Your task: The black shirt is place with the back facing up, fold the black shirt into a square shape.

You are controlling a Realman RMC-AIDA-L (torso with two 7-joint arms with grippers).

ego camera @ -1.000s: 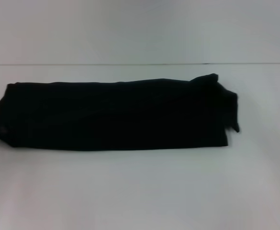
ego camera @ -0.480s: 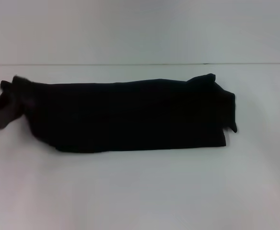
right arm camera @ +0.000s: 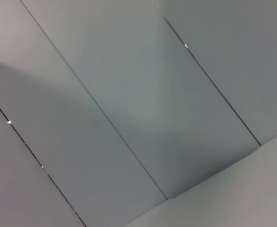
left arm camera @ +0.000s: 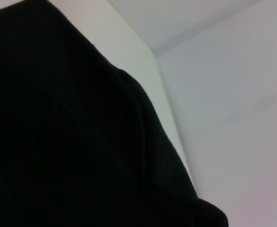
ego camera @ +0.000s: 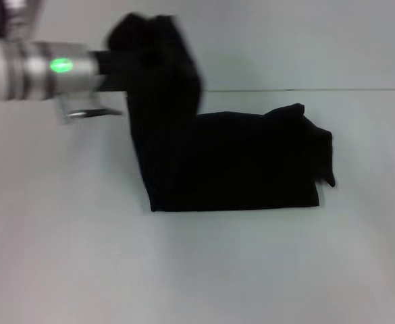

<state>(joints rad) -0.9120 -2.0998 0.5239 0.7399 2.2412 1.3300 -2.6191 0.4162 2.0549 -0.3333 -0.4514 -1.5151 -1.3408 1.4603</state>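
The black shirt (ego camera: pixel 251 162) lies as a long folded strip on the white table (ego camera: pixel 204 270), its right end flat with a crumpled corner at the far right. Its left end is raised off the table and hangs from my left gripper (ego camera: pixel 126 57), which is shut on the fabric at the upper left. The silver left arm (ego camera: pixel 42 67) with a green light reaches in from the left. The gripper's fingers are buried in the cloth. The left wrist view is mostly filled by the black shirt (left arm camera: pixel 72 142). My right gripper is out of view.
The table's far edge (ego camera: pixel 359 90) runs across the back, with a pale wall behind it. The right wrist view shows only grey wall panels (right arm camera: pixel 143 109) with seams.
My left gripper has lifted the shirt's left end off the table and carried it up and to the right. The right end has stayed where it was.
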